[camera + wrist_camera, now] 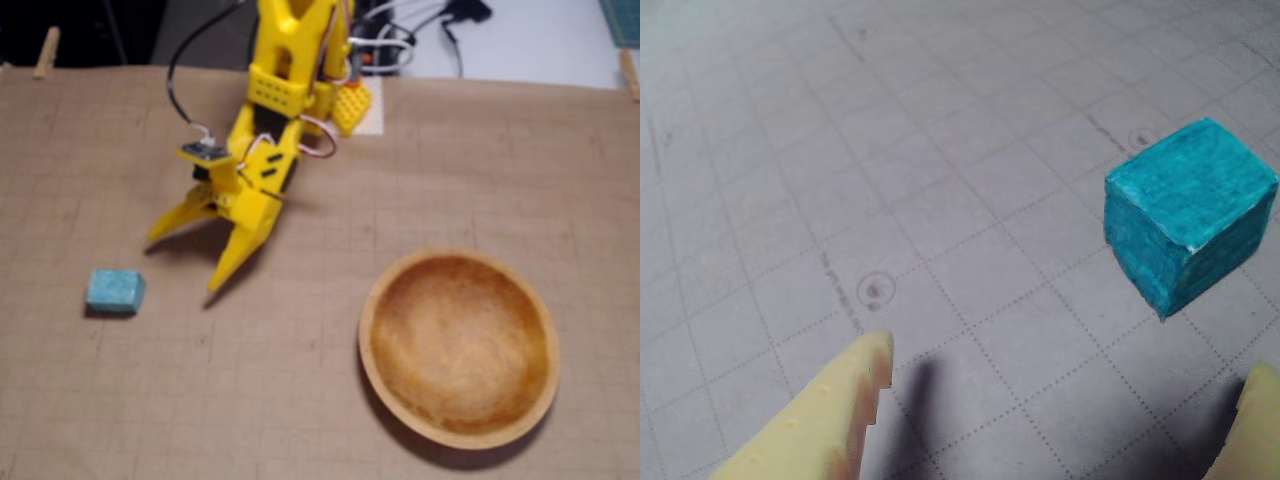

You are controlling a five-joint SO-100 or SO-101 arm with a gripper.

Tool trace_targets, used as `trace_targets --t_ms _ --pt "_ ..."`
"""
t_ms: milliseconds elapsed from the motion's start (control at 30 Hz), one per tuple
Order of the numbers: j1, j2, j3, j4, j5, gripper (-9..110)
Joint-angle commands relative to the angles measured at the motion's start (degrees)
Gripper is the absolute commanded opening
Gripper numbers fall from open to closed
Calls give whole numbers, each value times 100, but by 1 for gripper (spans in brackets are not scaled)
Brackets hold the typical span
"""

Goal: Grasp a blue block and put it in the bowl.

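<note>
The small teal-blue rectangular block (115,291) with a mottled surface lies flat on the gridded brown mat (300,400) that covers the desk, at the left of the fixed view, free of any grip and well apart from the large round shallow wooden bowl (548,352) at the lower right. The bowl sits upright and empty, its orange-brown inside open to receive a drop from above. The yellow two-finger gripper (183,258) hangs just above the mat beside the block, its jaws spread wide and holding nothing, a width that appears chosen to straddle the block. In the wrist view the block (1188,215) sits toward the right, ahead of the two pale yellow fingertips (865,385) and not yet between them. The approach therefore seems unfinished: the jaws would need to shift toward the block before closing.
</note>
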Motion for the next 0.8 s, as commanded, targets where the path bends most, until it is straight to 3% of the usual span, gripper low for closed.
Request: trace_targets --t_ms 0,767 --pt "88 -281 -519 -193 -44 44" --pt "817 -1644 -1951 -141 -35 44"
